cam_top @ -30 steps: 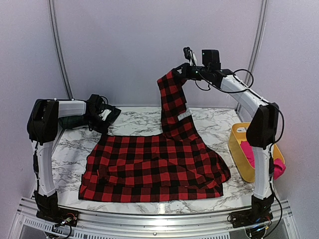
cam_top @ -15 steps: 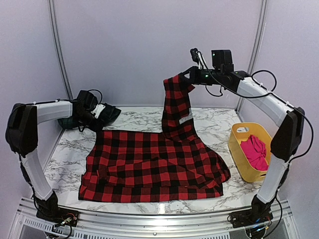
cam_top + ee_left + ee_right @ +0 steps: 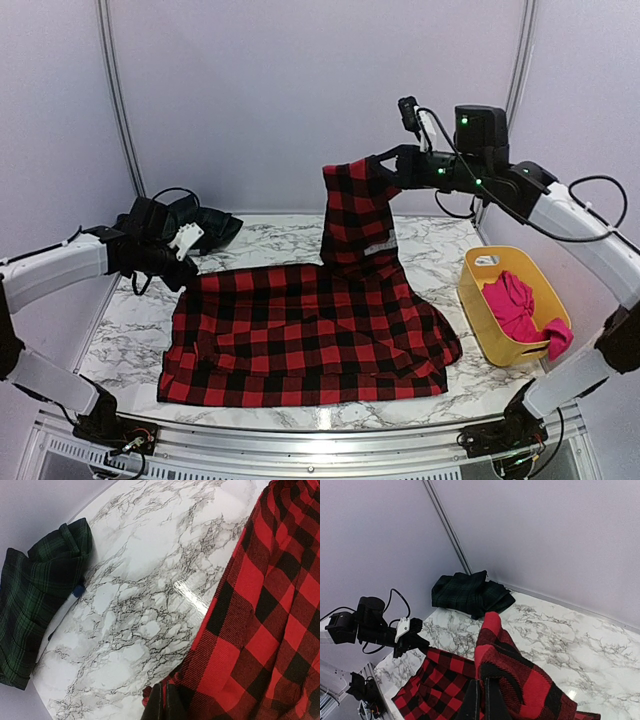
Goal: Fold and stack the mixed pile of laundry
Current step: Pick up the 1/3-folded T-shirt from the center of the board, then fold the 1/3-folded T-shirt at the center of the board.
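The red-and-black checked garment (image 3: 310, 330) lies spread over the marble table. My right gripper (image 3: 385, 168) is shut on its far right corner and holds it high above the table; the pinched cloth shows in the right wrist view (image 3: 510, 675). My left gripper (image 3: 188, 276) is shut on the garment's far left corner, low near the table; the corner shows in the left wrist view (image 3: 200, 685). The dark green-black plaid garment (image 3: 205, 228) lies bunched at the far left corner, also in the left wrist view (image 3: 40, 605) and the right wrist view (image 3: 470, 594). The magenta-pink garment (image 3: 515, 308) lies in the tub.
A yellow plastic tub (image 3: 478, 310) stands at the table's right edge. White walls close the back and sides. The marble table (image 3: 130, 330) shows bare to the left of the checked garment, and a metal rail runs along the near edge.
My right gripper has moved right and slightly up with the held corner. My left arm has swung out to the left and its gripper now holds the garment's far left corner.
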{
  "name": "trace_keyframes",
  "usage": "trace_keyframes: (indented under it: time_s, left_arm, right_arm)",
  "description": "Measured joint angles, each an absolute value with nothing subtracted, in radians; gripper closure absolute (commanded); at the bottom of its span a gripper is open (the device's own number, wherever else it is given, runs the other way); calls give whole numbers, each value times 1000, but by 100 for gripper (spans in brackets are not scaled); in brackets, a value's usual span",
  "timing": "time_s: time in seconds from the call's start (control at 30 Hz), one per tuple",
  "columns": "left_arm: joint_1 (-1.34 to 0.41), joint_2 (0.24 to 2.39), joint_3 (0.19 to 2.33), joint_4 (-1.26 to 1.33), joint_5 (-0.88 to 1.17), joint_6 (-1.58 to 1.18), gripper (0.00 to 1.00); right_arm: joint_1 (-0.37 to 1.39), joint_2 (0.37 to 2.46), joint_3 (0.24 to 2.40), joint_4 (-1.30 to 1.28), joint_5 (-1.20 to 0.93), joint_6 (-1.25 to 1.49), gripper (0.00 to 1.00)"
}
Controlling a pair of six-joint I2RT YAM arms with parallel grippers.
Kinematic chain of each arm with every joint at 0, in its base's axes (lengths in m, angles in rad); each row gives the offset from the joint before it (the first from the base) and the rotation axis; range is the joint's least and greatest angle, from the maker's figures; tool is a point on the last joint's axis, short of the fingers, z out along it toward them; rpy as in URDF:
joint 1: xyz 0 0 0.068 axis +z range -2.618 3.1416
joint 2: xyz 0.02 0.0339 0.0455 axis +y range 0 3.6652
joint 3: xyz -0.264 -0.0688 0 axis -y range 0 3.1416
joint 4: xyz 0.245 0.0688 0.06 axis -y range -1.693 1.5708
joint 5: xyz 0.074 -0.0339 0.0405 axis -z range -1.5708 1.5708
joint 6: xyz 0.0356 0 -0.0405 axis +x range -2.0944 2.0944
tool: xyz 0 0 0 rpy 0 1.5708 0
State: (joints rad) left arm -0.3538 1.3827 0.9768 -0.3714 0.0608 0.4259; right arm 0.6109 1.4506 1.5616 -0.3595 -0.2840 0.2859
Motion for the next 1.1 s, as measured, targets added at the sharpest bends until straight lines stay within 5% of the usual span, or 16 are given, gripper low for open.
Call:
trace_keyframes:
  time_s: [0.3,0.37,0.5,0.63,1.1]
  left_arm:
    - [-419,1162,786,-384,21,485,96]
    - [-425,1118,757,-393,4,500,72]
    - [-429,1039,717,-403,-57,501,43]
    - [-429,980,713,-405,-139,456,2]
    - [-428,953,817,-332,-131,192,1]
  right_arm:
    - [810,1192,1276,-356,-168,394,100]
    - [862,1166,1229,-361,-145,421,100]
    - [947,1138,1165,-367,-112,474,100]
    - [1032,1126,1134,-368,-89,522,100]
    - [1145,1116,1063,-376,-23,583,100]
